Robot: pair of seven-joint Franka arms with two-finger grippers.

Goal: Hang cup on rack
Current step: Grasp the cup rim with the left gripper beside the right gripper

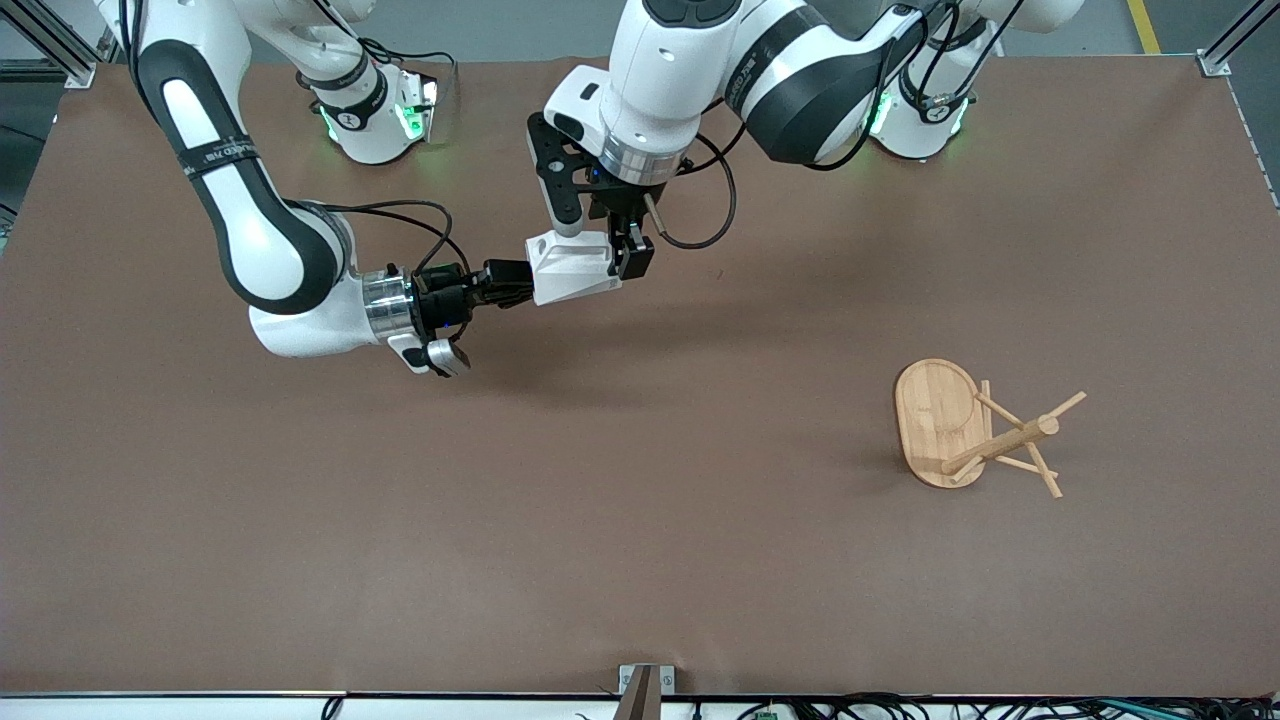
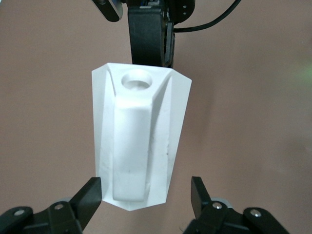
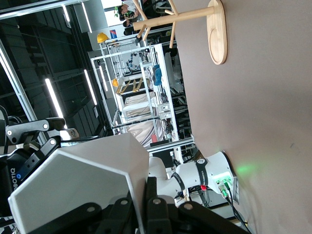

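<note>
Item: faceted white cup (image 1: 568, 268), being handed between arms in mid-air.
Right end effector (image 1: 520, 282) is gripping the cup's rim over the table (image 1: 640, 560); left end effector (image 1: 622, 250) is straddling its base end, fingers (image 2: 88, 199) spread, not yet clamped. Bamboo mug rack (image 1: 985, 432) is standing well apart, toward the left arm's end. Judged step: handover; next, left closes, right lets go, then the handle hole (image 2: 137, 79) goes onto a peg.
</note>
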